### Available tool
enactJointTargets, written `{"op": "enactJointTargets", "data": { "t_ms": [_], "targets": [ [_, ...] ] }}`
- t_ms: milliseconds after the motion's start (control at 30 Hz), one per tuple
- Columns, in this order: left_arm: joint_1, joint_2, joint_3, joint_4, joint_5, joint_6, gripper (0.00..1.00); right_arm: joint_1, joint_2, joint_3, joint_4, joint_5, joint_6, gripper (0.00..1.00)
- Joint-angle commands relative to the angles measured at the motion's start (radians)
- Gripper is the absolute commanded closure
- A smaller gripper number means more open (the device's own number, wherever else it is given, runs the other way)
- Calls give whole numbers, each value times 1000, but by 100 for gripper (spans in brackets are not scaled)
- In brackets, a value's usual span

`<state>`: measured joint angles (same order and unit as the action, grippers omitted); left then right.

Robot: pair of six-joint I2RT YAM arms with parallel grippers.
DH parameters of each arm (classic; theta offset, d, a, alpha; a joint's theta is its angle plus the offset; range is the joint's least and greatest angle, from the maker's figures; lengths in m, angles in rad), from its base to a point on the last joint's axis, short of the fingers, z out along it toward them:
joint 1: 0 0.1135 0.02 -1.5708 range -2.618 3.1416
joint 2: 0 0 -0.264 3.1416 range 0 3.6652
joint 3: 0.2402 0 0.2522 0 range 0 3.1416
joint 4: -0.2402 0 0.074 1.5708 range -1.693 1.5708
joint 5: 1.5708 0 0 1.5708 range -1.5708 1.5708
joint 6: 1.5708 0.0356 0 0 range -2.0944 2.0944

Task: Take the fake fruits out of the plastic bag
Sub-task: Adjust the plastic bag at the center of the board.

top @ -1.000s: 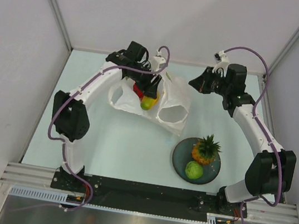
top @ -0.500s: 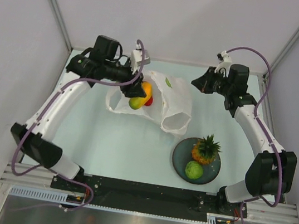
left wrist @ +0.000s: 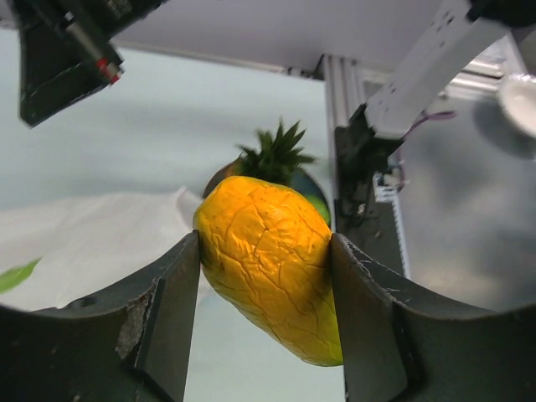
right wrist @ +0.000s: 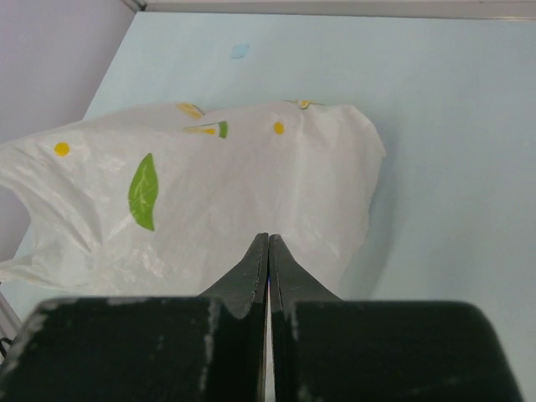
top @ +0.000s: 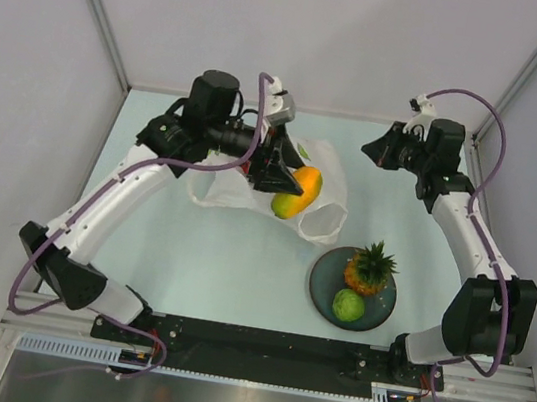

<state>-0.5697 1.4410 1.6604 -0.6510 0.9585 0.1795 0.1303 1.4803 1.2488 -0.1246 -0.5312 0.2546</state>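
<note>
Holding mango (top: 297,193) crosswise: left claw (left wrist: 265,244) part open, both fingers pressed on fruit's flanks, long axis slanting down past fingertips. Mango hangs over edge of plastic bag (top: 325,215), appears off counter (top: 200,252). Plate (top: 321,288) with pineapple (top: 370,267) and green fruit (top: 348,304) lies near-right of left claw; judged next drop point. Right claw (right wrist: 268,251) pinched together, empty, aimed at bag, not touching. Fruit remaining inside bag: cannot tell.

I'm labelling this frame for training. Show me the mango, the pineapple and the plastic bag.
mango (left wrist: 268,268), left wrist view, middle of its wrinkled skin.
pineapple (top: 361,274), top external view, orange body.
plastic bag (right wrist: 218,201), right wrist view, plain white middle.
</note>
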Motion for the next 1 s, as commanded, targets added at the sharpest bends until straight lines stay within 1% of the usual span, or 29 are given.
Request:
{"op": "enactJointTargets", "data": {
  "t_ms": [0, 67, 100, 133, 167, 200, 233, 267, 300, 333, 367, 433, 500, 533, 600, 633, 700, 733, 800, 833, 900, 933, 967],
  "targets": [
    [-28, 134, 64, 253, 18, -245, 100, -52, -44, -15, 16, 28, 18, 99],
    [-48, 197, 143, 248, -48, -279, 100, -72, -67, -26, 13, 37, 20, 99],
    [-50, 267, 169, 276, -102, -308, 100, -80, -75, -41, 14, 45, 20, 99],
    [-53, 304, 236, 284, -131, -348, 100, -87, -84, -49, 13, 48, 21, 99],
    [-56, 349, 280, 268, -156, -344, 100, -104, -94, -58, 13, 59, 21, 99],
    [-61, 414, 315, 263, -211, -324, 100, -113, -112, -66, 10, 69, 21, 98],
    [-67, 455, 372, 261, -231, -301, 100, -121, -121, -83, 6, 82, 23, 98],
    [-68, 487, 392, 281, -248, -314, 100, -123, -129, -87, 2, 94, 26, 98],
    [-68, 519, 409, 292, -257, -331, 100, -167, -141, -94, -1, 108, 32, 98],
    [-68, 589, 441, 301, -264, -343, 100, -185, -147, -101, -1, 109, 41, 98],
    [-68, 619, 453, 309, -271, -344, 100, -204, -152, -103, -10, 109, 49, 98],
    [-76, 697, 487, 301, -291, -296, 100, -250, -169, -109, -21, 109, 67, 98],
    [-81, 734, 495, 268, -290, -269, 100, -277, -184, -126, -24, 111, 74, 98],
    [-79, 745, 481, 251, -293, -237, 100, -297, -196, -133, -26, 111, 78, 98],
    [-76, 751, 451, 186, -351, -195, 100, -316, -209, -156, -27, 108, 89, 98],
    [-62, 742, 396, 169, -368, -178, 100, -330, -219, -164, -27, 108, 95, 98],
    [-32, 679, 317, 156, -401, -149, 100, -339, -230, -181, -27, 102, 98, 98],
    [11, 653, 236, 157, -415, -149, 100, -343, -232, -186, -26, 100, 101, 98],
    [59, 557, 159, 156, -463, -150, 100, -350, -236, -201, -23, 100, 104, 98],
    [100, 520, 81, 154, -484, -140, 100, -351, -238, -207, -15, 100, 112, 98],
    [145, 399, -17, 197, -529, -138, 100, -357, -244, -216, -6, 99, 117, 98],
    [181, 362, -101, 212, -535, -132, 100, -360, -242, -226, -3, 99, 118, 98],
    [194, 331, -129, 229, -546, -127, 100, -365, -244, -229, -1, 99, 120, 98]
  ]
}}
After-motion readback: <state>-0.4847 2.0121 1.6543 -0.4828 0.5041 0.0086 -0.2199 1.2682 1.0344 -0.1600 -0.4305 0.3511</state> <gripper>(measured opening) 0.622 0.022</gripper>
